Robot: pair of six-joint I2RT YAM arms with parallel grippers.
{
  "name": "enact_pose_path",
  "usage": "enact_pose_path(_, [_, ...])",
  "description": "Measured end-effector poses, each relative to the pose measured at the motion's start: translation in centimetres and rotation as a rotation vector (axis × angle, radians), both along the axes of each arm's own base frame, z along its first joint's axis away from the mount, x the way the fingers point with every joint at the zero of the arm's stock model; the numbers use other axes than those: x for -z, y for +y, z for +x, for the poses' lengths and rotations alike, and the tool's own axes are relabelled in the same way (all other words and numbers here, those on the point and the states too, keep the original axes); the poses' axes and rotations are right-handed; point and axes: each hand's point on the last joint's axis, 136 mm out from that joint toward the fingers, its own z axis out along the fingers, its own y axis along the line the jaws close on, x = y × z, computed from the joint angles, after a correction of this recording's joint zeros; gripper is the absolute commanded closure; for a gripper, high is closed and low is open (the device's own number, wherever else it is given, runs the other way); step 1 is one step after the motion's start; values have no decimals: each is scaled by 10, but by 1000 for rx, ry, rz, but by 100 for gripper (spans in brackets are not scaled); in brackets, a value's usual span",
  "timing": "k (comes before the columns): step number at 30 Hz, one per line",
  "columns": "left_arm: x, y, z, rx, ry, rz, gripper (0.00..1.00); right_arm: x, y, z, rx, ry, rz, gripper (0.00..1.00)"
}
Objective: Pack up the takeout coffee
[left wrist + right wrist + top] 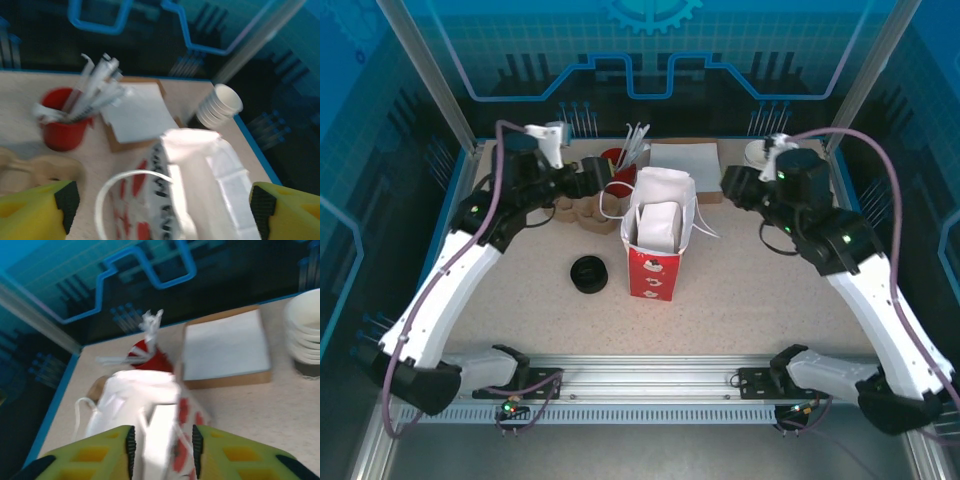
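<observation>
Left gripper (pixel 160 200) spread wide, right gripper (pixel 162 440) parted, both empty; one bag (pixel 655 272) between them, one stack of coffee (pixel 588 274) cups behind the right.

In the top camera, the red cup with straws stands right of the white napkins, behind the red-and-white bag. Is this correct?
Not quite. The red cup with straws stands left of the white napkins, not right of them, behind the red-and-white bag. The top external view shows this, and the left wrist view agrees.

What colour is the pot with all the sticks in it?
The pot is red. The left wrist view shows it best.
</observation>
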Motion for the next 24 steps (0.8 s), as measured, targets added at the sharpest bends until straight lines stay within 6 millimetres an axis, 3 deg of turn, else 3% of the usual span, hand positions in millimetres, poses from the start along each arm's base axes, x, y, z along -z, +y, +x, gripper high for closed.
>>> enact_pose_path(3, [8,38,-1,-131,-32,32,1,16,-38,-9,79,-25,-68,42])
enact_pose_path(6, [31,76,0,-279,-43,92,1,48,-70,-12,152,-11,-150,29])
enact_pose_path(10, [88,127,1,-481,-28,193,1,108,-104,-1,224,52,-266,18])
enact_pose_path(13, [141,158,-4,-588,-14,271,1,164,-123,13,256,104,-340,2])
enact_pose_path(17, [209,181,-11,-648,15,366,1,247,-138,23,258,196,-416,0])
enact_pose_path(19, [235,187,-10,-660,39,397,1,277,-140,30,239,220,-449,0])
enact_pose_path(22, [265,194,-5,-672,66,428,1,308,-139,48,211,226,-485,0])
enact_pose_path(24, [276,197,-1,-676,53,436,1,318,-137,61,199,201,-497,0])
